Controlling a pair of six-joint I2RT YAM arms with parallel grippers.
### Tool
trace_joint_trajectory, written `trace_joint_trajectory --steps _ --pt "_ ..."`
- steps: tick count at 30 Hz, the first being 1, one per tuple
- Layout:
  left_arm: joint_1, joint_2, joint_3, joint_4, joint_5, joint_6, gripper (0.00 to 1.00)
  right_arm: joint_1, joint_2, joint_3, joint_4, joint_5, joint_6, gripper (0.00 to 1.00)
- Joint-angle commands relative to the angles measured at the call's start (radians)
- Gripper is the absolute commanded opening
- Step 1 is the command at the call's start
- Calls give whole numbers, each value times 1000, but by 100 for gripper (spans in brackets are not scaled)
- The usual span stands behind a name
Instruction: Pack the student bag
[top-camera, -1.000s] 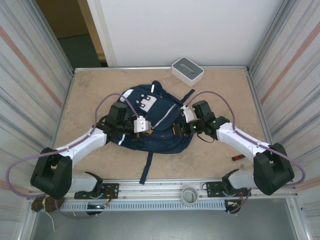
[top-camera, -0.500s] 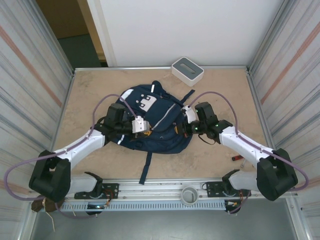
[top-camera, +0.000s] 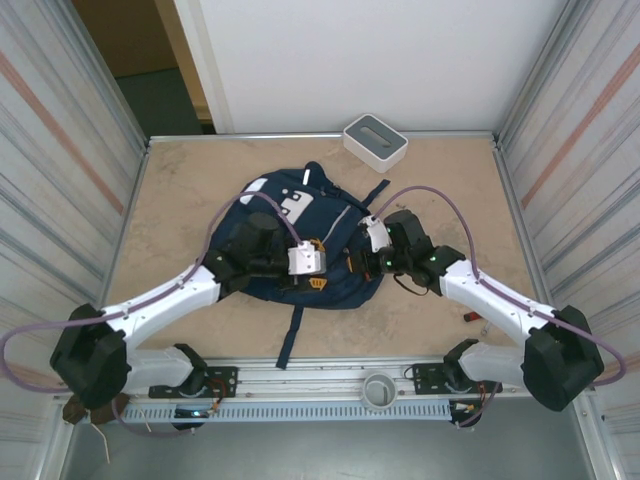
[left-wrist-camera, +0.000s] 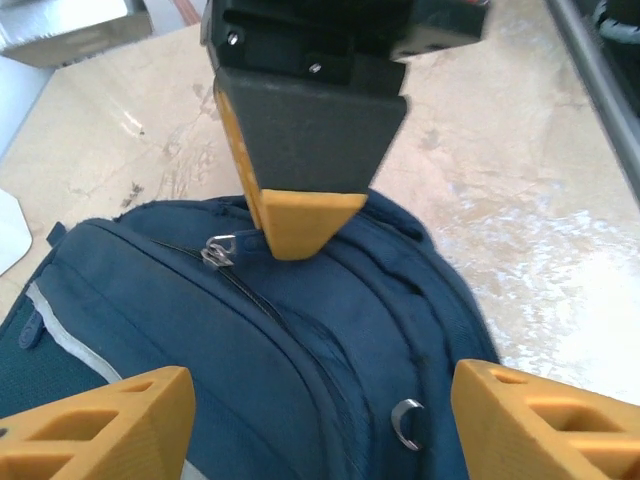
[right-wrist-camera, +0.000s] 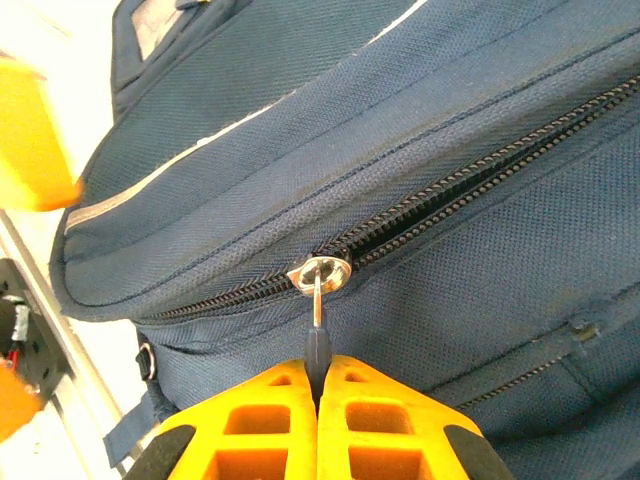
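The student bag (top-camera: 325, 215), navy with white patches, lies flat in the middle of the table. My right gripper (right-wrist-camera: 318, 375) is shut on the dark pull tab of a silver zipper slider (right-wrist-camera: 320, 270) on the bag's side (right-wrist-camera: 300, 130). The zipper is parted to the right of the slider. In the top view the right gripper (top-camera: 358, 262) sits at the bag's right edge. My left gripper (left-wrist-camera: 325, 430) hangs open over the bag's fabric (left-wrist-camera: 300, 330), holding nothing, close to the right gripper's fingertip (left-wrist-camera: 300, 215). From above, the left gripper (top-camera: 318, 272) is over the bag's near part.
A white-grey box (top-camera: 375, 140) stands at the back edge of the table. A small red item (top-camera: 475, 316) lies near the right arm. A dark strap (top-camera: 293, 335) trails toward the front rail. Corrugated walls close in both sides.
The left gripper has opened and swung right across the bag toward the right gripper. The right gripper has shut on the zipper pull. The bag has shifted slightly.
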Motion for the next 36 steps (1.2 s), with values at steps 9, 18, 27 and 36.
trace_joint_trajectory --steps 9,18,27,36 --pt "59 22 30 -41 -12 14 6 4 -71 0 -62 56 -8 0" --pt "273 -152 -190 126 167 -46 2 -70 76 97 -111 157 28 0" --pt "210 -160 -161 76 38 -98 51 2 89 107 -50 146 32 0" --pt "-15 -28 -9 -35 -223 -141 65 48 16 78 -3 160 81 0"
